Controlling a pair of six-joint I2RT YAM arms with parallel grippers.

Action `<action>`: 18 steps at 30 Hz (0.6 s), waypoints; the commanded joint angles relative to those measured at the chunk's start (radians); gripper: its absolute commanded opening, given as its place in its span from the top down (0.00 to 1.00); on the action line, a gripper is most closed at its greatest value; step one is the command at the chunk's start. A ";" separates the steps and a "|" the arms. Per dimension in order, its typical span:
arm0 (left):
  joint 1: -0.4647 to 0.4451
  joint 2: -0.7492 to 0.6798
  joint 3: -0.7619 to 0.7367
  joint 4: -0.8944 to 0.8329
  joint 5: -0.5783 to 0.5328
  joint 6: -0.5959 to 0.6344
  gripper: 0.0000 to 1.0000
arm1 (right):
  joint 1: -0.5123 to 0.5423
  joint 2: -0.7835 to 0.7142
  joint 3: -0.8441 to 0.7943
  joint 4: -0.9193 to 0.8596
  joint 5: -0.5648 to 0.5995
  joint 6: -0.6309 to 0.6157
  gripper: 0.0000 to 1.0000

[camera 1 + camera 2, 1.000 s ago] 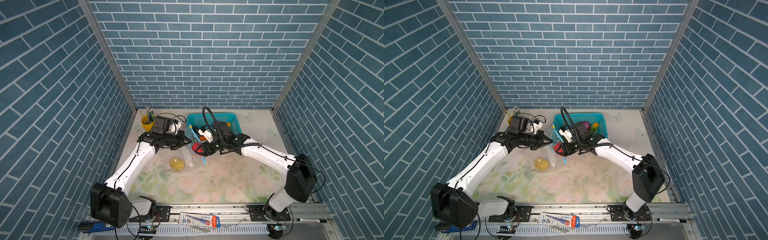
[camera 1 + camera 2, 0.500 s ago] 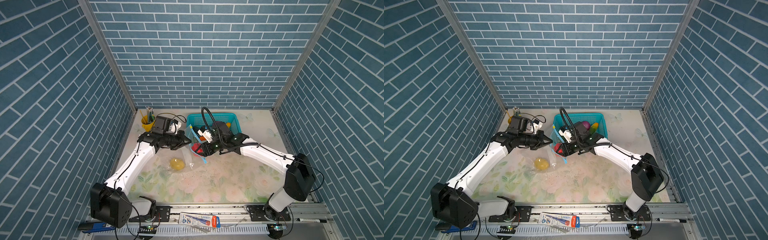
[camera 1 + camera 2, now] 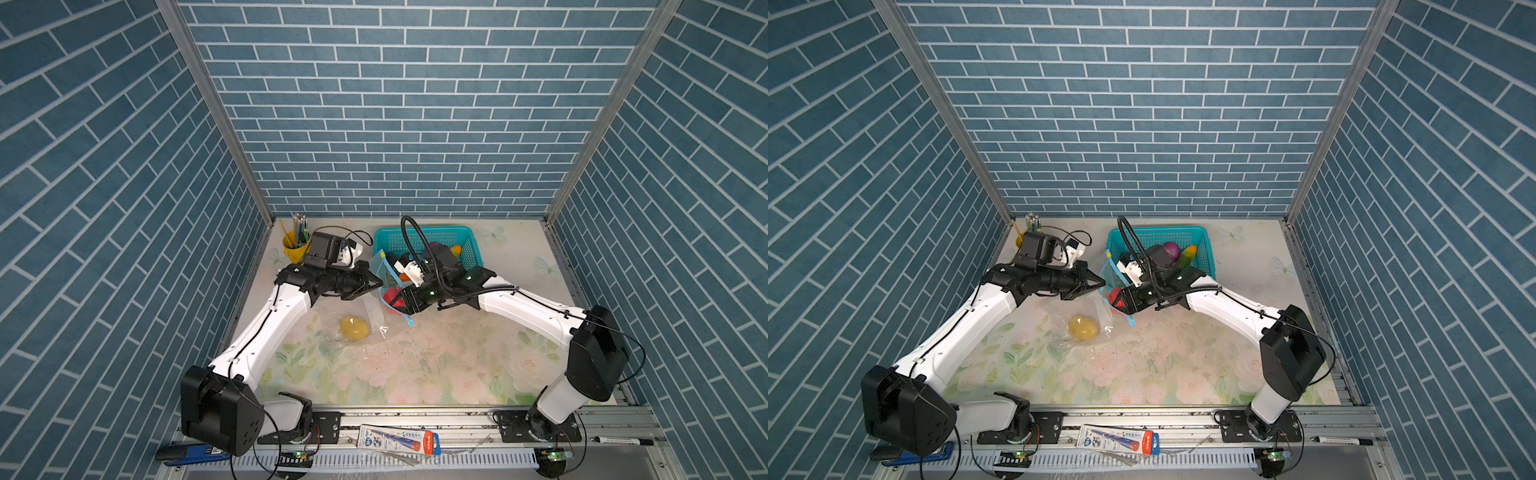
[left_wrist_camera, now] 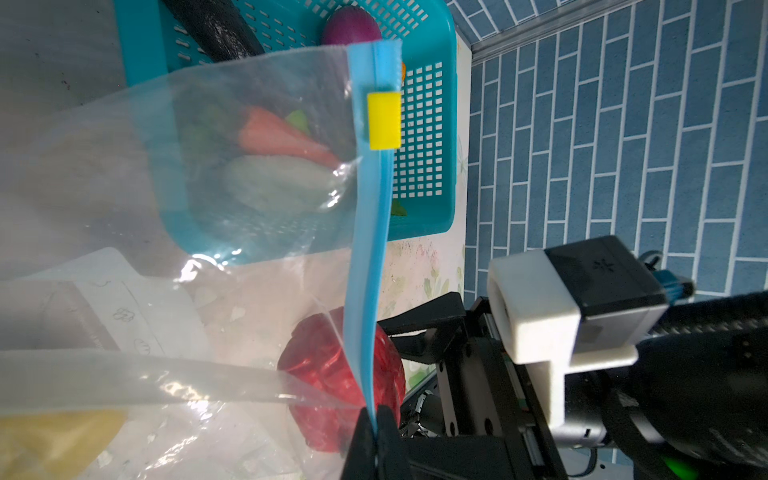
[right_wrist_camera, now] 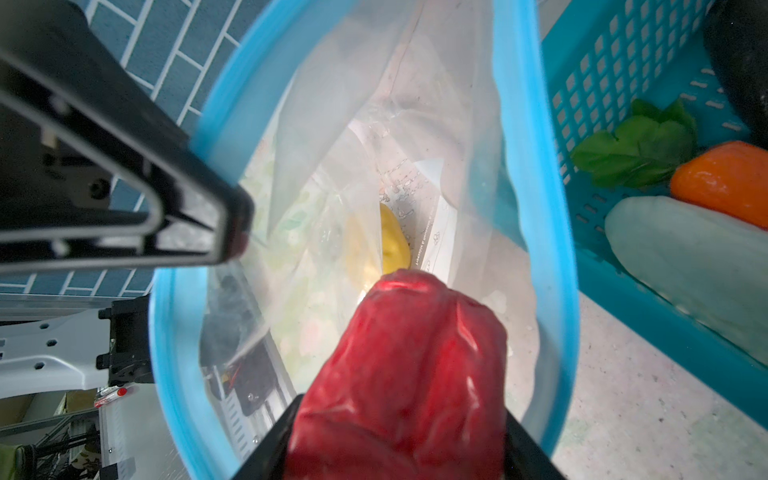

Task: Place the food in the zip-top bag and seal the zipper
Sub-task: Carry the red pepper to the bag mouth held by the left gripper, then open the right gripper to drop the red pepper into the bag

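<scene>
The bag (image 4: pixel 124 187) is held open over the middle of the table (image 3: pixel 415 365), just beside the basket (image 3: pixel 424 230). Its zipper (image 4: pixel 370 249) is pinched by the left gripper (image 4: pixel 376 432), whose fingers are together on the blue strip. The pepper (image 5: pixel 407 365) is clamped in the right gripper (image 3: pixel 395 302) at the bag's mouth. The potato (image 3: pixel 354 327) is seen lying inside the bag.

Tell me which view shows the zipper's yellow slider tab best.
The left wrist view: the slider tab sits large and unobstructed on the zipper. In both top views it is at most a tiny yellowish speck. The right wrist view shows the zipper, not the tab.
</scene>
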 commanded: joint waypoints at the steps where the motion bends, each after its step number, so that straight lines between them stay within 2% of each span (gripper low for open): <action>1: 0.003 -0.014 0.011 0.005 0.000 0.002 1.00 | 0.008 0.006 0.055 -0.013 0.009 -0.028 0.38; 4: 0.003 -0.013 0.011 0.005 -0.001 0.002 1.00 | 0.009 0.004 0.055 -0.013 0.009 -0.029 0.34; 18: 0.002 -0.016 0.017 0.002 0.000 0.002 1.00 | 0.015 -0.001 0.054 -0.016 0.027 -0.030 0.30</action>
